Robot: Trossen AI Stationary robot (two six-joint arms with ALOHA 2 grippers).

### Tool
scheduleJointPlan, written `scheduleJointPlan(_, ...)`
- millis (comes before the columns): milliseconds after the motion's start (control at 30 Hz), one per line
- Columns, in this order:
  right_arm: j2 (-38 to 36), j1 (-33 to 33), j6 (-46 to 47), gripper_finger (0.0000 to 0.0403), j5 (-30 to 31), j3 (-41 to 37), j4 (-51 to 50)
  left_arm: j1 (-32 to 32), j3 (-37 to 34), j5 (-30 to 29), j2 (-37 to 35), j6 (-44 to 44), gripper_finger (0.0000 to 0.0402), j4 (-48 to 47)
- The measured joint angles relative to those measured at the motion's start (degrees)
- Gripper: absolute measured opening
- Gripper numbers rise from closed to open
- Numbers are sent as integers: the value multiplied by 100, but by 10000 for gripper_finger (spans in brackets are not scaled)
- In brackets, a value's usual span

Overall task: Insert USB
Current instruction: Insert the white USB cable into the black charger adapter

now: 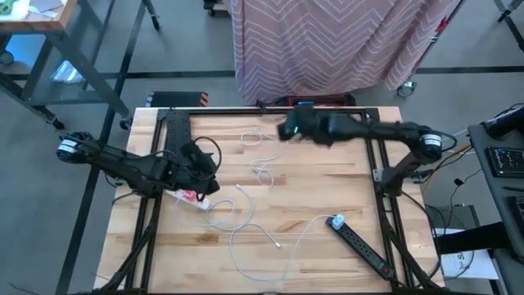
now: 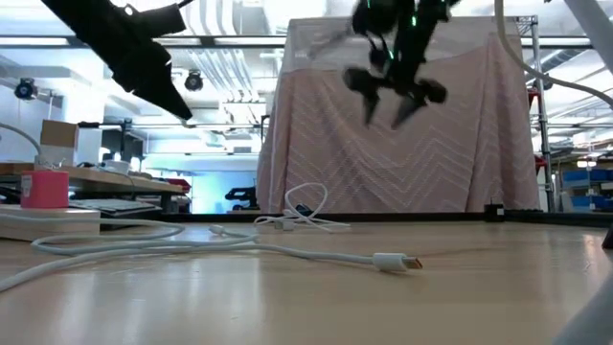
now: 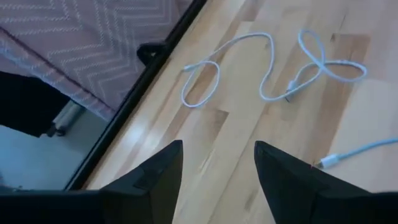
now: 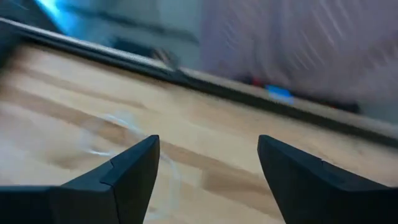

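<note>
white usb cable [image 1: 246,215] lies loose on the wooden table [image 1: 327,188], thin cord in slack curves, small plug at each visible end. one plug [image 1: 239,187] sits near table centre, the other [image 1: 278,243] closer to the front edge. in the low view a plug [image 2: 397,261] lies flat on the wood, silver tip aimed at the right side of that picture, long axis level with the tabletop.

second white cable [image 1: 260,156] is coiled in loops toward the back of the table, also seen in the left wrist view [image 3: 273,68].

black power strip [image 1: 360,246] lies diagonally at the front right, a white charger [image 1: 336,221] plugged in at its upper end. a white and red block [image 1: 192,197] sits just beside the left gripper.

left gripper [image 1: 205,168] hangs over the left part of the table, fingers [image 3: 155,174] apart, nothing between them. the nearest cable plug is near it, toward centre, not touching.

right gripper [image 1: 288,129] is up in the air at the back centre of the table, blurred, fingers [image 4: 124,174] spread wide, nothing held. the usb cable is well apart from it, lower on the table toward the front. coiled cable lies near it, below and to its left in the high view.

pink zigzag cloth [image 1: 336,41] hangs behind the table.
</note>
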Motion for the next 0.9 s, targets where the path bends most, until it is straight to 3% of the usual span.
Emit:
scheduleJointPlan(167, 209, -1266, 642, 259, -550, -16, -1185, 2, 2, 455, -39, 121, 194, -78)
scheduleJointPlan(433, 633, -2963, 441, 270, -1323, -361, -2905, 0, 2, 622, -22, 221, 206, -180)
scheduleJointPlan(700, 540, -3826, 1, 304, -1340, -829, -2589, 2, -1, 624, 29, 352, 226, -184)
scheduleJointPlan(900, 540, -3843, 487, 304, -1250, -792, -2237, 2, -1, 617, 44, 426, 242, -104)
